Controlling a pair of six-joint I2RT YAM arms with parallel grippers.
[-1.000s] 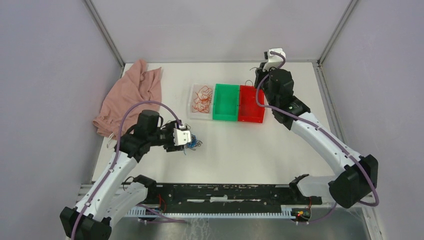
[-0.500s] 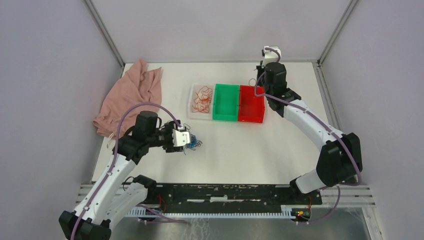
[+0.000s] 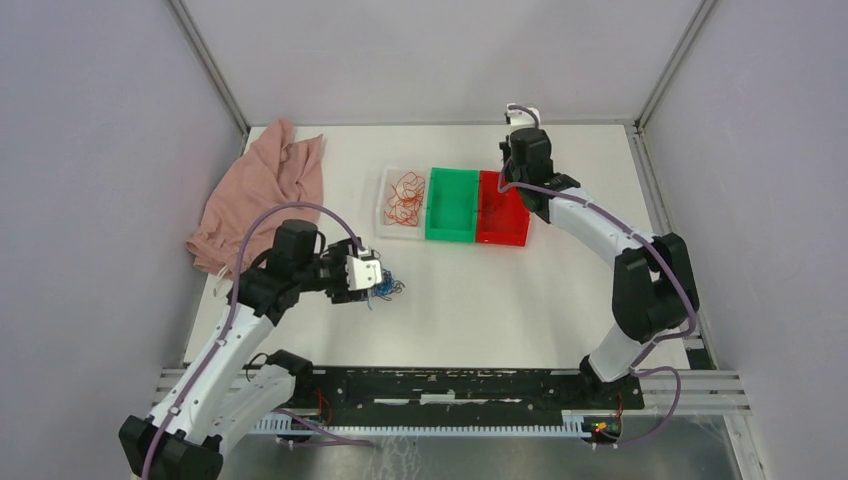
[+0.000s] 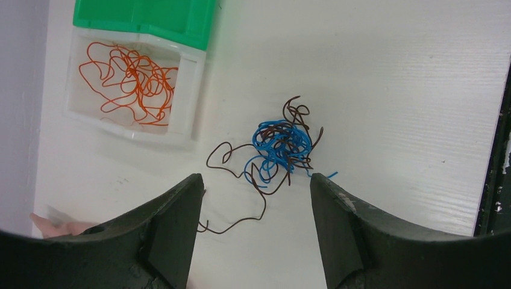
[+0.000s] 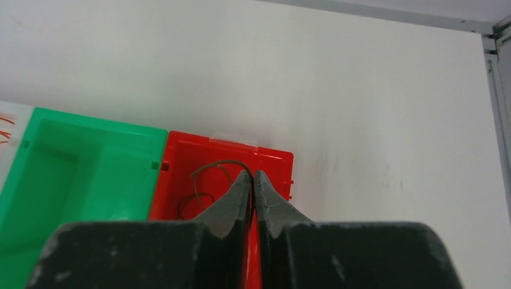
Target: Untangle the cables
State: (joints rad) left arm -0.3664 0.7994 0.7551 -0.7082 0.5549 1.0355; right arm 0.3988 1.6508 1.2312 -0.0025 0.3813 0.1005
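Right wrist and left wrist views: one wire pinched, one tangle lying loose.
Right gripper (image 5: 253, 176): jaws were pressed together with no gap, a dark brown wire (image 5: 211, 164) arching out from the tips and curling down into the red bin (image 5: 271, 158), over which the gripper hung; green bin (image 5: 96, 117) touching the red one on its left. Left gripper (image 4: 256, 180): jaws were spread wide and held nothing; blue and dark brown tangle (image 4: 280, 144) lay on the white table (image 4: 391, 90) just beyond the gap between the fingers, one brown strand trailing toward the left finger. Orange-red wires (image 4: 129, 78) sat heaped in the clear bin (image 4: 187, 78), beside the green bin. Pink cloth (image 3: 265, 190) lay crumpled at the table's far left.
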